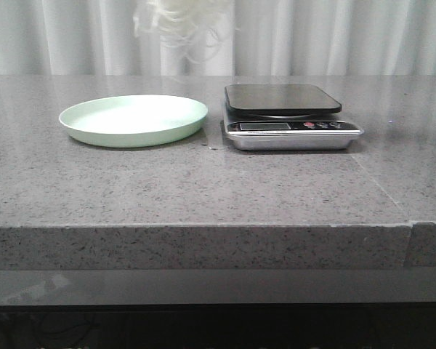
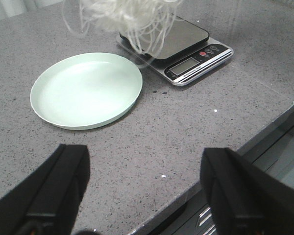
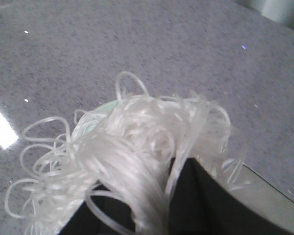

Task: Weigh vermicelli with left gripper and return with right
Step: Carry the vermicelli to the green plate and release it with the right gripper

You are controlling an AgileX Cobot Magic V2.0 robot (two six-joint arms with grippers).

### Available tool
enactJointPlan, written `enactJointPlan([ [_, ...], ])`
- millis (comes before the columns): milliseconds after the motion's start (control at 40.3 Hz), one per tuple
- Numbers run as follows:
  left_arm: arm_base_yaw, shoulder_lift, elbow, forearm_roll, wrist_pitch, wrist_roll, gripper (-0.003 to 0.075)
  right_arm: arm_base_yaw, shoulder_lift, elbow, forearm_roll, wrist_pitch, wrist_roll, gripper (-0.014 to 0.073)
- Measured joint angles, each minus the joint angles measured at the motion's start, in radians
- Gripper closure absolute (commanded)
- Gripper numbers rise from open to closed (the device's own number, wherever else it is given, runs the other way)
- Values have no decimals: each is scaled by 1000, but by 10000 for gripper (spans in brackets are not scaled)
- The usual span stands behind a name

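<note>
Right gripper [image 3: 171, 205]: closed on the vermicelli [image 1: 182, 18], top centre of frame.
Left gripper [image 2: 144, 191]: wide open, empty.
Tip: lower strands squarely onto plate [image 1: 134, 120], release late.

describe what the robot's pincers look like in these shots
Only the wrist views show them. The left pincer has two broad, flat black fingers with matte faces and squared, blocky edges. Of the right pincer only dark black finger surfaces show, wedge-shaped and mostly covered by noodle strands. No cables, markings or arm links are visible.
</note>
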Motion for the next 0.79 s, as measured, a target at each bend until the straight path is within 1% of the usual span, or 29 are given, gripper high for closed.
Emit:
enactJointPlan([
  [124, 0, 0, 0, 0, 0, 0, 166, 72, 31, -2, 14, -92, 0, 428],
  [273, 0, 0, 0, 0, 0, 0, 166, 124, 102, -2, 16, -163, 0, 428],
  [397, 0, 0, 0, 0, 0, 0, 166, 134, 172, -2, 16, -190, 0, 428],
  [719, 0, 0, 0, 0, 0, 0, 166, 136, 307, -2, 16, -194, 0, 424],
  [794, 0, 0, 0, 0, 0, 0, 166, 136, 319, -2, 16, -186, 0, 375],
])
